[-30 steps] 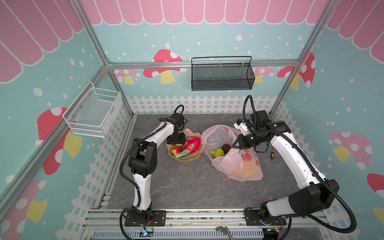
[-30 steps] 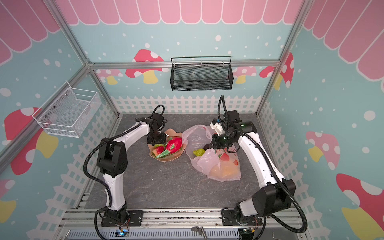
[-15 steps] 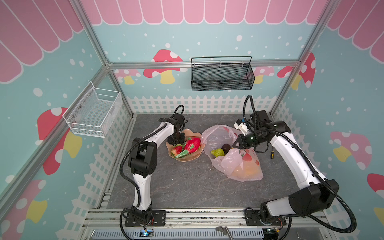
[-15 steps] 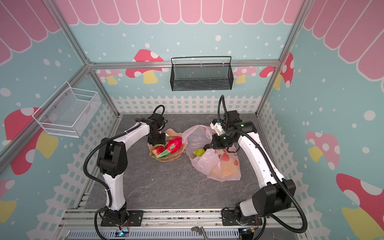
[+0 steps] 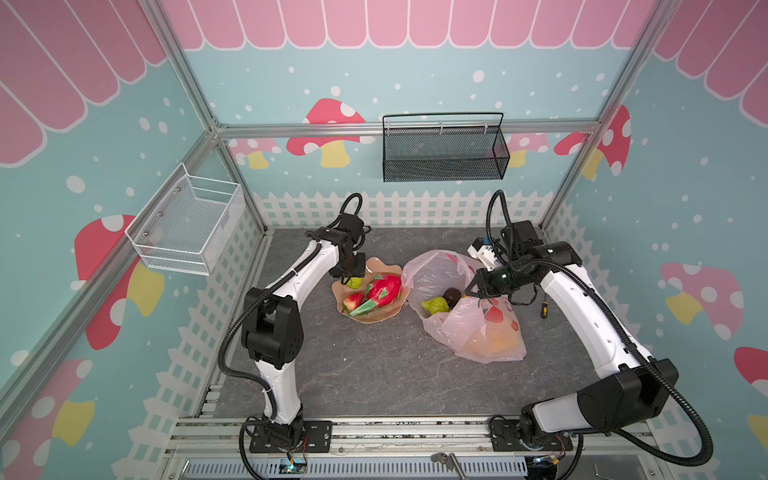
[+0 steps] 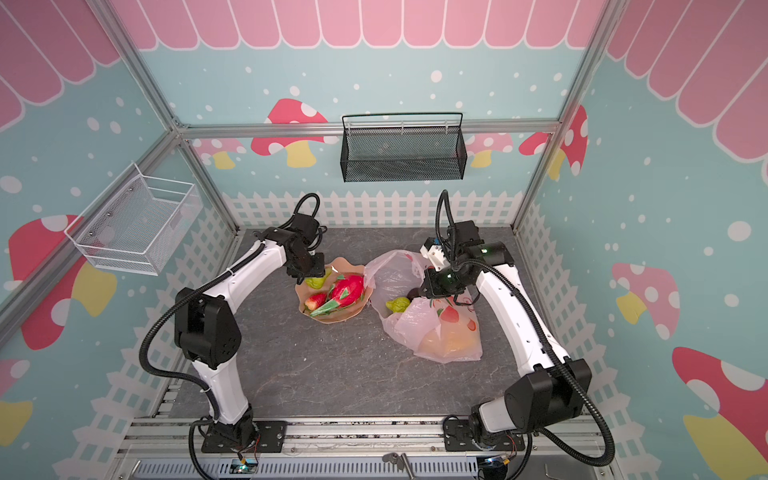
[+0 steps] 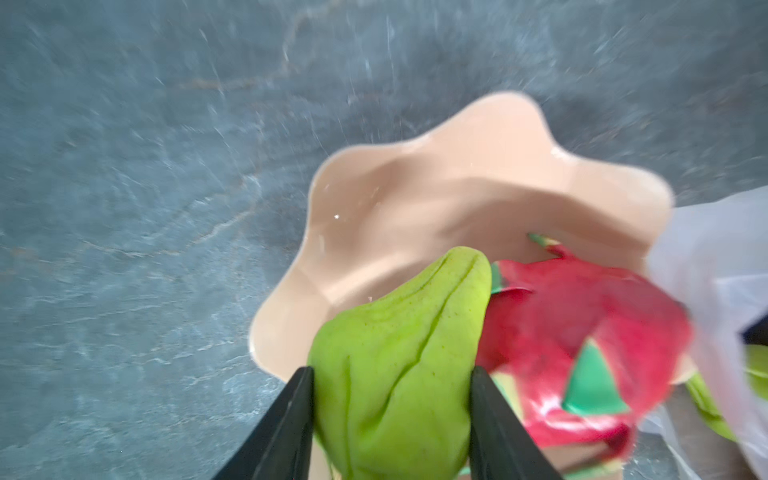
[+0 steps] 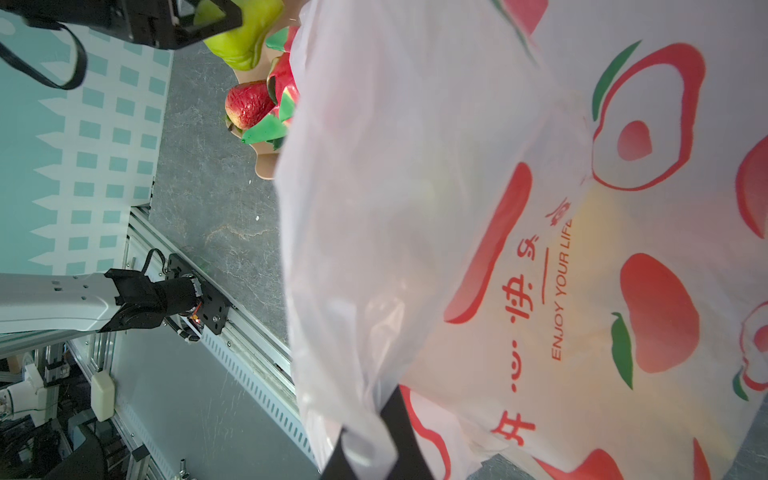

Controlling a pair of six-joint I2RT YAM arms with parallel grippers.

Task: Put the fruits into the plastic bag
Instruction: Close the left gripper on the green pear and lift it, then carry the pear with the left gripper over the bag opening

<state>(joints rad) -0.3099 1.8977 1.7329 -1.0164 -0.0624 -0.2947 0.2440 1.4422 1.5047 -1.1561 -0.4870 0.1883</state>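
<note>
Where the left end effector [image 7: 390, 370] stands half-closed, its jaws press both sides of the glossy yellow-green toy pear [image 7: 399, 324] at the tan wavy-edged dish [image 7: 457, 178]. The right end effector [image 8: 368, 409] pinches tight the rim of the thin pale pink printed plastic bag [image 8: 457, 208], which lies beside that dish on the grey table [image 5: 374, 365].

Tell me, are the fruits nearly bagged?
Done: a green fruit, a dark brown one and orange ones lie inside the plastic bag, whose edge the right gripper pinches. In hand: the left gripper grips a green pear. Left: dragon fruit and a red fruit in the dish.
</note>
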